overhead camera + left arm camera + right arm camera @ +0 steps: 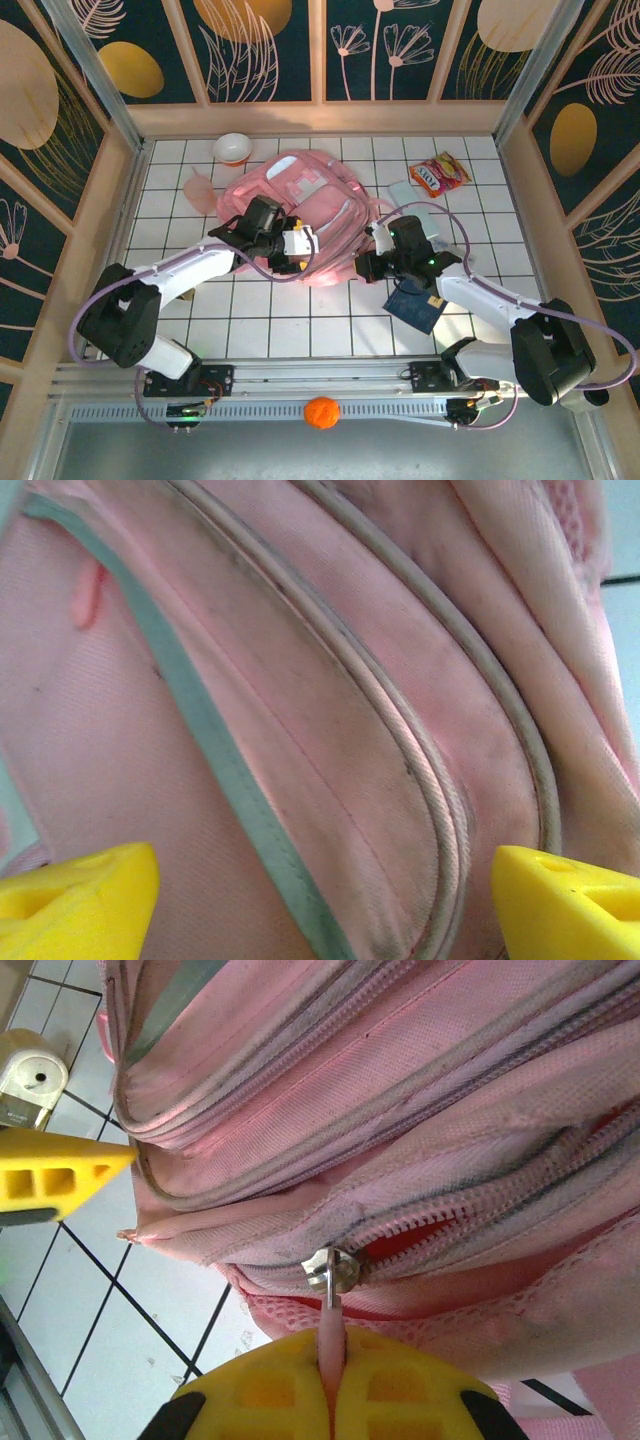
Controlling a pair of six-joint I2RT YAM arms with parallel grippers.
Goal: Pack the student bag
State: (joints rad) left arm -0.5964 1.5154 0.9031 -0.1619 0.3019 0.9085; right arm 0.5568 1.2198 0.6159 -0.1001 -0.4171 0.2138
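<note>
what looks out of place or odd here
An orange ball lies off the tiles, on the grey strip behind the arms' mounting rail, apart from the other items. The pink backpack has grimy, darkened piping.

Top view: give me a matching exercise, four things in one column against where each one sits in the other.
Things:
1 bowl
2 snack packet
3 ball
4 notebook

Places:
A near edge, by the rail
B partly under the right arm
C far side, left of the bag
D far side, right of the bag

Pairs: 1-C, 2-D, 3-A, 4-B
</note>
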